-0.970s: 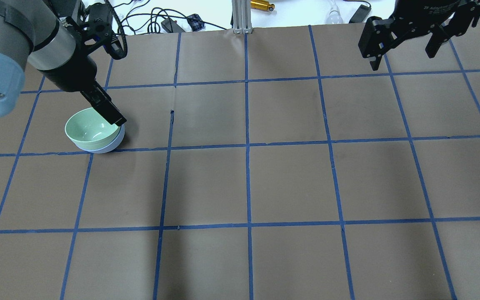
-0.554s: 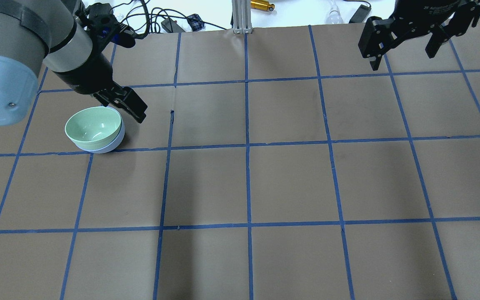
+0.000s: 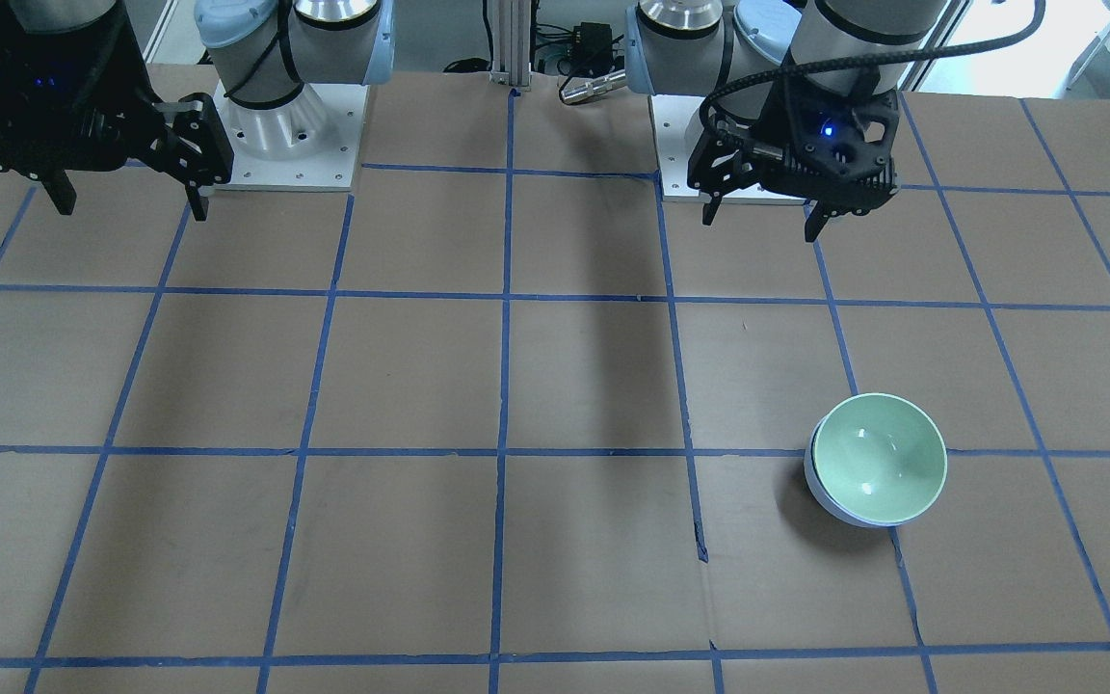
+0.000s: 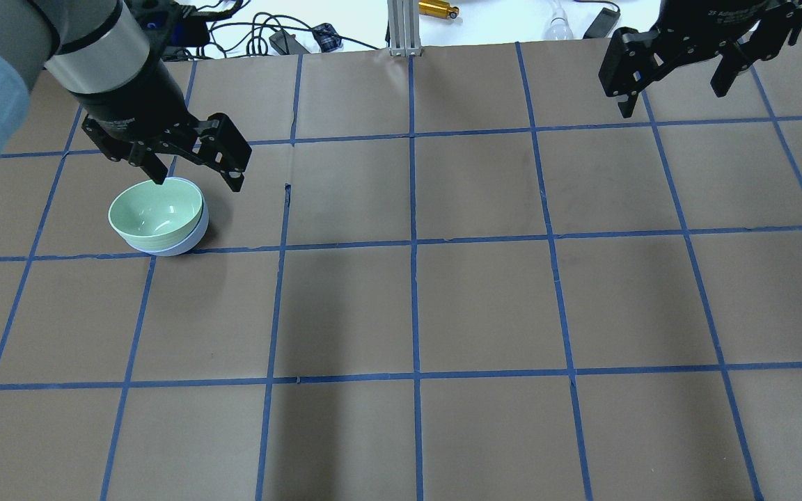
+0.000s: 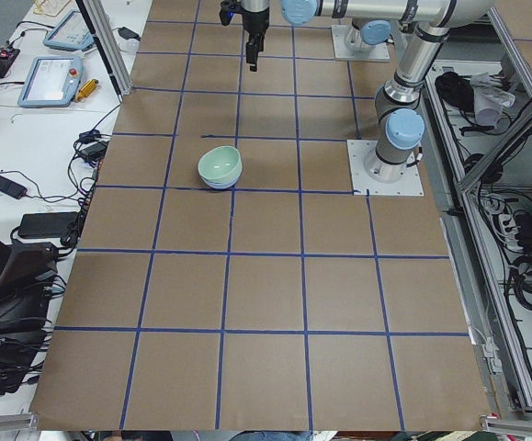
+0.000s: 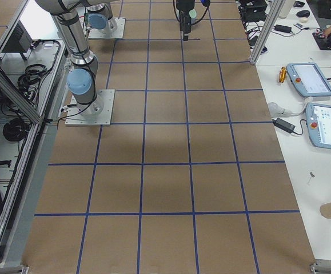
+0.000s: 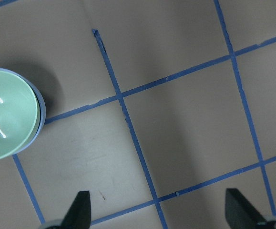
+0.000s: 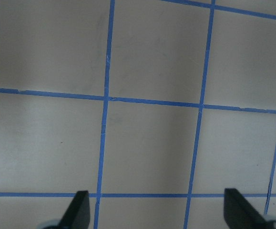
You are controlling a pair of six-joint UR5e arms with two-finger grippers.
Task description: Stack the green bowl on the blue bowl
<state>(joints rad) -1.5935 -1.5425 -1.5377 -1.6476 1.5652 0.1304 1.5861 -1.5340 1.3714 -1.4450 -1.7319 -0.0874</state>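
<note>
The green bowl sits nested inside the blue bowl on the table's left side. Only the blue bowl's outer rim and side show beneath it. Both also show in the front view, green in blue, and in the left wrist view, green in blue. My left gripper is open and empty, raised above and just behind the bowls. My right gripper is open and empty, high over the far right of the table.
The table is brown paper with a blue tape grid. Cables and small devices lie beyond its far edge beside an aluminium post. The arm bases stand at the robot's side.
My left gripper has lifted further and turned, its fingers now spread above the bowls. The bowls stay nested. The right arm has not moved.
</note>
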